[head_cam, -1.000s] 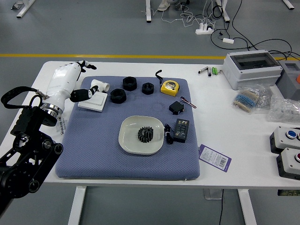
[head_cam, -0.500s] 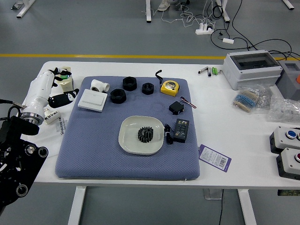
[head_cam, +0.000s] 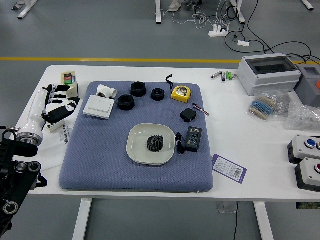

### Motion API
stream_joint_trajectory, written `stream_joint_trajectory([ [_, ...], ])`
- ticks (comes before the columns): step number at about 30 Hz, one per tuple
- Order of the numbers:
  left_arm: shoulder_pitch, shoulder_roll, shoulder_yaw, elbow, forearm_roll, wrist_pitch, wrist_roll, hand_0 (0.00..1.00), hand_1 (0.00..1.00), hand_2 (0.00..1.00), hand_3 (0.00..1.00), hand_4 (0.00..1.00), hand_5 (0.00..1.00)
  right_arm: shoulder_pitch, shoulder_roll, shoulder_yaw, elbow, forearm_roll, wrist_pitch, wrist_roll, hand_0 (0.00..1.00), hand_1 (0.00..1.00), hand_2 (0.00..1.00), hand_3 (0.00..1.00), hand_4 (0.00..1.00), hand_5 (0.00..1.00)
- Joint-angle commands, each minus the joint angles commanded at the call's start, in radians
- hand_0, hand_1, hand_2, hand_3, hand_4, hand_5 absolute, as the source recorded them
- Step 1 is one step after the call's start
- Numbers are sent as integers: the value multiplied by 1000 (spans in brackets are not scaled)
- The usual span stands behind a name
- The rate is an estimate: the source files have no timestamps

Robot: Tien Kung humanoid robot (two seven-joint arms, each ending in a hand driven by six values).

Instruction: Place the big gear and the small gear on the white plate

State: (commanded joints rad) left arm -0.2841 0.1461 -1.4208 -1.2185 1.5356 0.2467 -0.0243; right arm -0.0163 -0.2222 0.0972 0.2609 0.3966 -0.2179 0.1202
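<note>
Probably lab: push-button boxes (head_cam: 301,148), power strip (head_cam: 218,33) on grey floor (head_cam: 100,35), yellow floor line (head_cam: 125,59).

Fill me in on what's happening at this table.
The robot's left robot hand is over the table's left side, fingers spread, apparently holding nothing; the right one is out of view. Black gearing sits on the white plate, though I can't tell whether it is one gear or two stacked.
</note>
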Motion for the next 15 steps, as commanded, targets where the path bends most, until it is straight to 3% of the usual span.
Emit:
stream_joint_trajectory([
  [4,5,-2,5,-8,-143,-15,-28,654,678,776,678,752,339,0,0,-2,0,1,0,1,626,645,742,550,752,707],
  [5,7,-2,7,-10,-188,-24,-39,702,690,784,691,769,495,-1,0,-2,0,2,0,1,625,645,742,550,751,706],
  [10,13,-4,11,-15,-395,-71,-60,702,690,784,691,769,495,-1,0,-1,0,2,0,1,625,645,742,550,751,706],
  [11,13,-4,12,-15,-440,-88,-59,741,708,791,719,776,584,-1,-1,-1,0,2,0,2,624,645,742,550,751,705],
  [15,14,-5,14,-14,-609,-144,-57,741,708,791,719,776,584,0,-1,1,0,2,0,2,624,645,742,550,751,705],
])
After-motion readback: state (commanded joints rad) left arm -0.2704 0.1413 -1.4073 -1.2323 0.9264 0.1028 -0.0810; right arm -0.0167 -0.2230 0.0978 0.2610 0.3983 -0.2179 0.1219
